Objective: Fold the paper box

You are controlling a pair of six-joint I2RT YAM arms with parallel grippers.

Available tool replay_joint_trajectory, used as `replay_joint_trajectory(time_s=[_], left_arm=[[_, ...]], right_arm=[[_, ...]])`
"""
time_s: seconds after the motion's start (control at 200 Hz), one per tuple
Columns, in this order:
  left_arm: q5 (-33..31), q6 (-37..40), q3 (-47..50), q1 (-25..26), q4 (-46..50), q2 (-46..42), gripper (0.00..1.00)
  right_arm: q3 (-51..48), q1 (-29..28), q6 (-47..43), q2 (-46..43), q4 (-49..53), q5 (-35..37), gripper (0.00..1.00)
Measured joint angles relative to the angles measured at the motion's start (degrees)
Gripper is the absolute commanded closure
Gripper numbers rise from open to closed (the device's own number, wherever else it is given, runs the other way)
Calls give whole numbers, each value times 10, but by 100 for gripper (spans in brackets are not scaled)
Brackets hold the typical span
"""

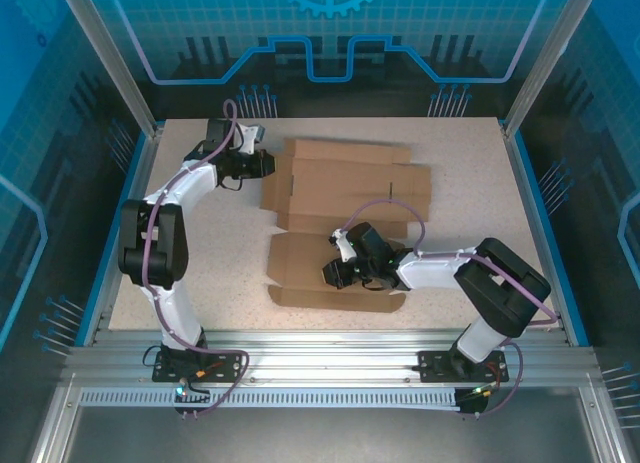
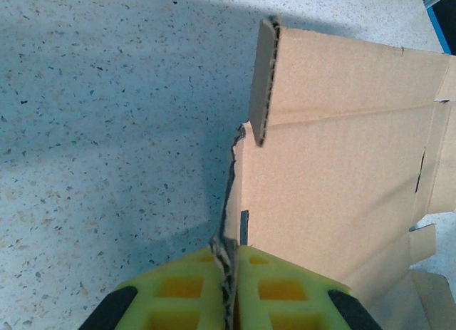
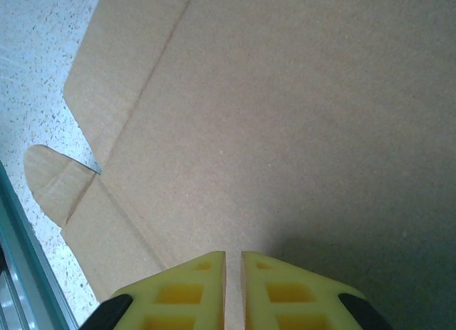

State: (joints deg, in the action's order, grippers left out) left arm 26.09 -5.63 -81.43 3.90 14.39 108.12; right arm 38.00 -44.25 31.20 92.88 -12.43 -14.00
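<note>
Table (image 1: 470, 163): pale speckled top, taking up the middle of the overhead frame, blue rails along its sides.

Paper box (image 1: 350, 188): brown corrugated sheet, mostly flat on the table. It ran from upper centre of the overhead frame down to lower centre, with flaps and tabs splayed out. Left wrist view: the box (image 2: 342, 166) filled the right half of the frame. One flap stood raised at upper centre with its fluted edge facing the camera, and a slot showed at the right edge. Right wrist view: plain cardboard (image 3: 285, 116) covered nearly the whole frame, with a rounded tab at the left beside a strip of tabletop.

Left pincer (image 1: 262, 165): at the sheet's upper left edge in the overhead frame. Seen from its own wrist, the left pincer (image 2: 229, 255) was clenched on the ragged cardboard edge, which was squeezed between the yellow pads (image 2: 182, 287).

Right pincer (image 1: 335, 273): over the lower part of the sheet, overhead view. From its own wrist the right pincer (image 3: 233, 259) had its yellow pads (image 3: 296, 291) drawn nearly together, with a thin gap between them and nothing in it. It was right over the cardboard; contact could not be told.
</note>
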Motion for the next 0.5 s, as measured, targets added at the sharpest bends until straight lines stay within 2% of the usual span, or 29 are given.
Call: replay_joint_trajectory(time_s=[0.5], left_arm=[[-19, 3, 29, 20, -45, -27, 90]], right_arm=[[28, -8, -9, 46, 13, -12, 85]])
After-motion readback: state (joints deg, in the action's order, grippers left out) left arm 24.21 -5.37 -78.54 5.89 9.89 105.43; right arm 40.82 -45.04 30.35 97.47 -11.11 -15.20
